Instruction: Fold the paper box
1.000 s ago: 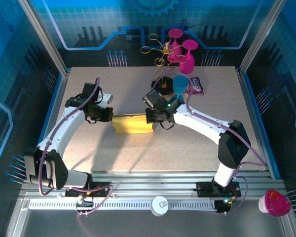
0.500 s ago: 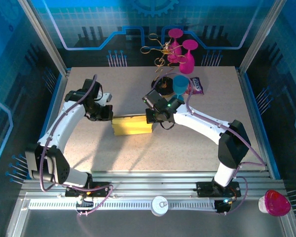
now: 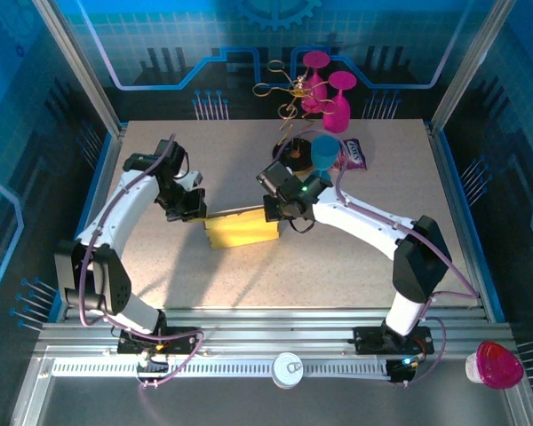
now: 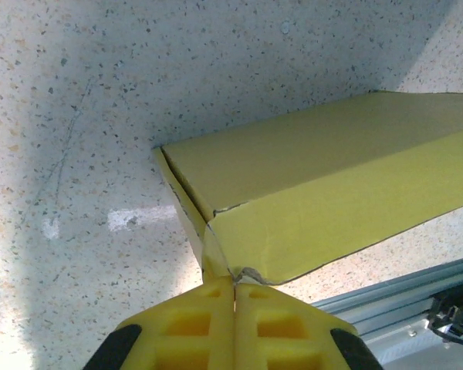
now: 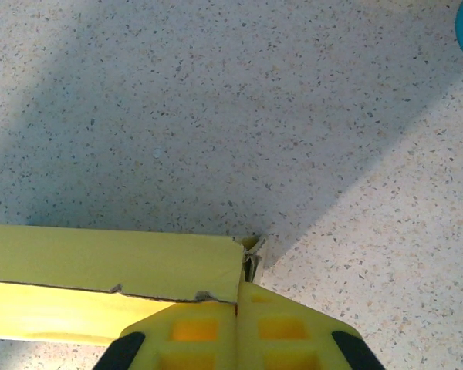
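1. Left hand (image 4: pixel 233 287) — pinched tight on a corner flap of the box (image 4: pixel 332 177), which runs ahead and rightward.
2. Right hand (image 5: pixel 239 291) — closed on the opposite corner; the box is held up to its left above the desk (image 5: pixel 216 116).

The box (image 3: pixel 241 229) is held up over the middle of the table (image 3: pixel 204 293), its long side running from 9 to 3 o'clock. The left gripper (image 3: pixel 200 215) is at its 9 o'clock end, pinched onto a corner. The right gripper (image 3: pixel 272 215) is nipped onto the 3 o'clock end. From the box, at about 1 o'clock, sits a puck (image 3: pixel 295 153), with a cup (image 3: pixel 324 151) just to its right and a packet (image 3: pixel 354 158) just beyond the cup. On the puck stands a wire rack (image 3: pixel 282 89), with two glasses (image 3: pixel 338 105) on its right. At 6 o'clock, a cap (image 3: pixel 287 368) rests on the rail in front of the arm bases. A pot (image 3: pixel 496 364) sits off the near right corner, at about 4 o'clock.
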{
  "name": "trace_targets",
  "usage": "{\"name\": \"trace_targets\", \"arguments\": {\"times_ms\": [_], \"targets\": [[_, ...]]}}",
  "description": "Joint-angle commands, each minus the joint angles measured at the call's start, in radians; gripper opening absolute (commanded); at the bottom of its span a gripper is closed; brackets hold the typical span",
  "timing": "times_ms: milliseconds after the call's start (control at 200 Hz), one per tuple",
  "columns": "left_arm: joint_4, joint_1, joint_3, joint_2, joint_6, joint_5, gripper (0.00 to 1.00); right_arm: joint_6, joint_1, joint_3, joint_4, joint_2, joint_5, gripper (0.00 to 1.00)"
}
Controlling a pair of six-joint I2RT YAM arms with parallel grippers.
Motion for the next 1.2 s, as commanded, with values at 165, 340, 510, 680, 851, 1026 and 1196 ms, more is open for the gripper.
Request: {"name": "trace_targets", "arguments": {"times_ms": [165, 340, 510, 680, 851, 1026, 1196], "targets": [[-0.070, 0.012, 0.075, 0.041, -0.043, 0.124, 0.00, 0.010, 0.007, 0.008, -0.067, 0.042, -0.030, 0.00], [-0.083, 0.013, 0.077, 0.051, -0.055, 0.163, 0.00, 0.010, 0.006, 0.008, -0.067, 0.043, -0.031, 0.00], [-0.068, 0.013, 0.043, 0.041, -0.065, 0.181, 0.00, 0.012, 0.005, 0.005, -0.065, 0.048, -0.036, 0.00], [-0.039, 0.013, -0.002, 0.026, -0.079, 0.189, 0.00, 0.012, 0.005, 0.006, -0.065, 0.049, -0.035, 0.00], [0.022, 0.013, -0.069, -0.005, -0.104, 0.208, 0.00, 0.012, 0.006, 0.001, -0.065, 0.048, -0.033, 0.00], [0.063, 0.013, -0.111, -0.037, -0.123, 0.211, 0.00, 0.009, 0.005, -0.009, -0.061, 0.042, -0.033, 0.00], [0.082, 0.013, -0.138, -0.051, -0.134, 0.210, 0.00, 0.007, 0.005, -0.014, -0.059, 0.038, -0.035, 0.00]]}}
